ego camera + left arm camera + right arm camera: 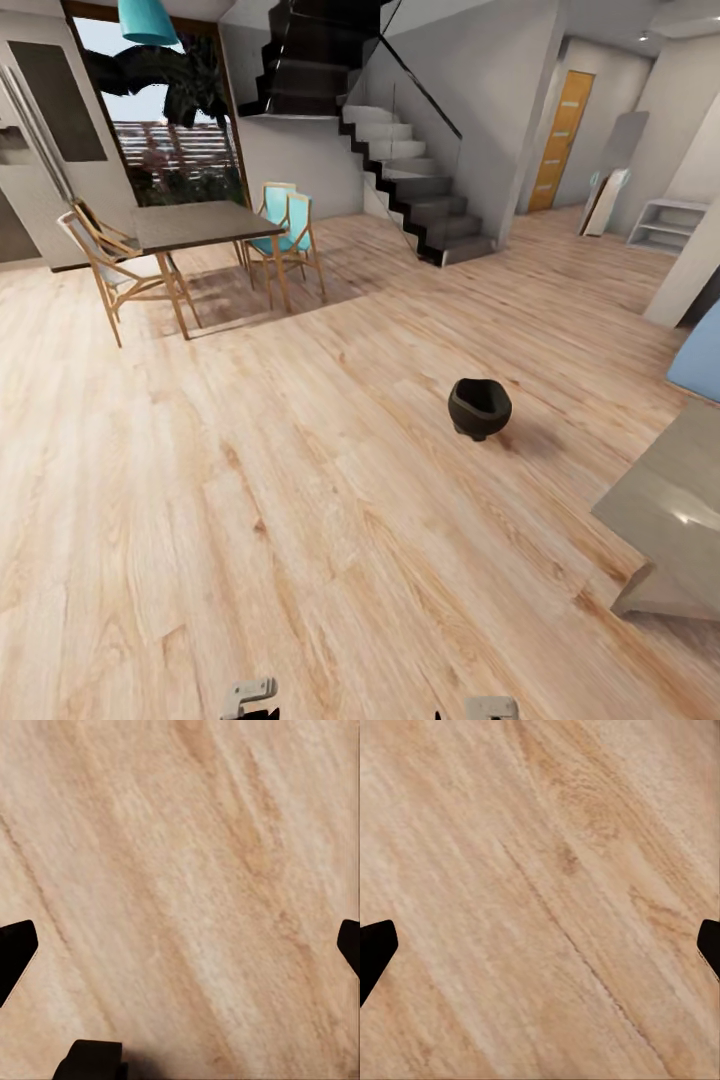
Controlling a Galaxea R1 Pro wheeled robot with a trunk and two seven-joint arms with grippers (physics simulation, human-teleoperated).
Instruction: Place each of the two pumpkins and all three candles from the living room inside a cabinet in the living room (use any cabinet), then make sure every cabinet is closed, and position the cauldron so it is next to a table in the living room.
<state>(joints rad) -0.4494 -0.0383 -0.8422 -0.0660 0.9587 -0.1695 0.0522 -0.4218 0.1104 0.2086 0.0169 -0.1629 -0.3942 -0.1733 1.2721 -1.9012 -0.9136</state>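
Head view, nearest first: two pale wrist housings of the robot's arms peek over the bottom edge, above bare light plank flooring [250, 480]. Each wrist view looks straight down at that flooring with the dark fingertips spread wide at the frame sides, so the left gripper [180, 945] and the right gripper [540, 945] both stand open with nothing between the fingers.

Further out, towards the right, a small round black cauldron [479, 407] sits upright on the floor, alone. A low grey slab-topped table [665, 510] juts in at the right edge, near the cauldron but apart from it. Beyond, at the far left, stand a dark-topped wooden dining table [195, 225] with pale wooden chairs, some teal-seated [285, 225], and past that a dark staircase [420, 190].

The step in hand looks like fetching the cauldron. Doing it well means driving up square to it, stopping short, lowering one open gripper over the rim and closing on the wall, then setting it down close beside the grey table's edge
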